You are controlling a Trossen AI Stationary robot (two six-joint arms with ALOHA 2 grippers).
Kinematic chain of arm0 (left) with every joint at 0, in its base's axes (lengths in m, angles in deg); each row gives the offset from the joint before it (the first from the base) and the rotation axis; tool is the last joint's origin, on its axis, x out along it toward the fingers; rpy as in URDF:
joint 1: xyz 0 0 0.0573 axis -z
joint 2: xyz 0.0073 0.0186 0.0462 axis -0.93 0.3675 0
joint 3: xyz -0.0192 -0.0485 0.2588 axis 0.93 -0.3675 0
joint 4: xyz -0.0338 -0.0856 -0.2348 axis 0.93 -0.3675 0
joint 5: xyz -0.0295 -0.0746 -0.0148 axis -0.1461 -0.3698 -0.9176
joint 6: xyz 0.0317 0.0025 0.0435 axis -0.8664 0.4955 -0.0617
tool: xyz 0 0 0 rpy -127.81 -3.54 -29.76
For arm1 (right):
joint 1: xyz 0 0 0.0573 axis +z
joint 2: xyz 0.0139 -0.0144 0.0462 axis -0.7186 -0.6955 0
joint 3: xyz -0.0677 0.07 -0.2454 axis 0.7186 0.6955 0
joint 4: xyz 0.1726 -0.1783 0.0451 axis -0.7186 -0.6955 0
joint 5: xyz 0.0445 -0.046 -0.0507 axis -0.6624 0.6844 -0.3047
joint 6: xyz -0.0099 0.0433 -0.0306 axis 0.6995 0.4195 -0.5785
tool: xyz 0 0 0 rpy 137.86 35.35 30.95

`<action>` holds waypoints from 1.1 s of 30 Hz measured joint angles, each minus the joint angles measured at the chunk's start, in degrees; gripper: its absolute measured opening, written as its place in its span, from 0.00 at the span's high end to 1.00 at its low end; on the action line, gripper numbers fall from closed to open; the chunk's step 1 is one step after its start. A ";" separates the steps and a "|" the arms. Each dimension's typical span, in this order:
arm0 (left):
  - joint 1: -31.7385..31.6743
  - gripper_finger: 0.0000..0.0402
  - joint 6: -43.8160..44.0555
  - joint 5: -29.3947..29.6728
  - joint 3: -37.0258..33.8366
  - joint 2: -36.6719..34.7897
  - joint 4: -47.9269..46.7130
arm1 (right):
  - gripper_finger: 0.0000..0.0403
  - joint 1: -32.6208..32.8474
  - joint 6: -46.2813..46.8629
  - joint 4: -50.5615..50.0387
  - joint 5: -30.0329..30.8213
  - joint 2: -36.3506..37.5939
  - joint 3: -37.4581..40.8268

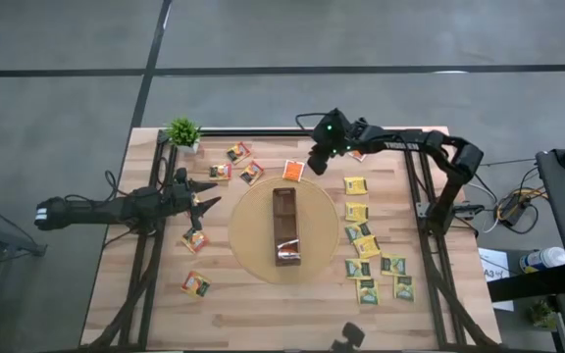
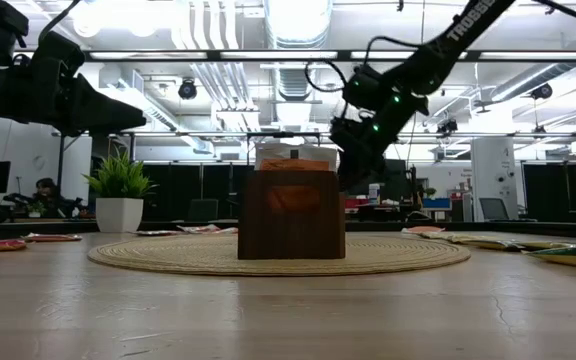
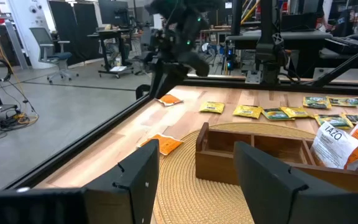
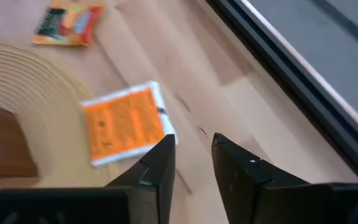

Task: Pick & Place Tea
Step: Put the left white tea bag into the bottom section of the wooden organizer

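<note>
Tea sachets lie scattered over the surface (image 1: pixel 263 304): a yellow and green cluster (image 1: pixel 366 245) right of the round woven mat (image 1: pixel 243 230), a few red-brown ones (image 1: pixel 229 167) near the potted plant (image 1: pixel 182 132), two more (image 1: pixel 195 263) on the left. One orange sachet (image 1: pixel 293 171) sits at the mat's far edge, half on the weave, just past the end of the long wooden box (image 1: pixel 285 226). A couple of sachets already stand in the box's near end.

Right end effector (image 4: pixel 191 163) hovers just beside that orange sachet (image 4: pixel 127 122), fingers slightly apart, nothing between them. Left end effector (image 1: pixel 207 201) waits left of the mat, fingers partly open, empty.

Risks, as I judge them: the sachet lies flat, so fingers may slide over it or push it along the weave. Its tilt across the mat edge could cause a one-corner pinch and a drop. The box end is close, so a descent could clip it.
</note>
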 joint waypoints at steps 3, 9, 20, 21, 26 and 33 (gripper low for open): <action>0.00 0.50 0.00 0.00 0.00 0.00 0.00 | 0.69 -1.27 0.43 0.96 -0.04 -0.09 1.76; 0.00 0.50 0.00 0.00 -0.02 0.00 0.00 | 0.57 -1.30 -0.82 3.82 -0.25 -0.09 2.65; -0.02 0.50 0.02 0.00 0.00 0.00 0.00 | 0.42 -1.22 -1.32 3.93 -1.16 -0.11 2.41; -0.02 0.50 0.00 0.00 -0.02 0.00 0.00 | 0.42 -1.20 -1.30 3.90 -1.26 -0.11 2.41; -0.02 0.50 0.00 0.00 -0.01 0.00 0.00 | 0.43 -1.20 -1.32 4.10 -2.26 -2.20 1.76; -0.07 0.50 0.00 0.00 -0.02 -0.02 0.00 | 0.42 -0.71 -1.35 1.86 -5.16 -9.91 -4.24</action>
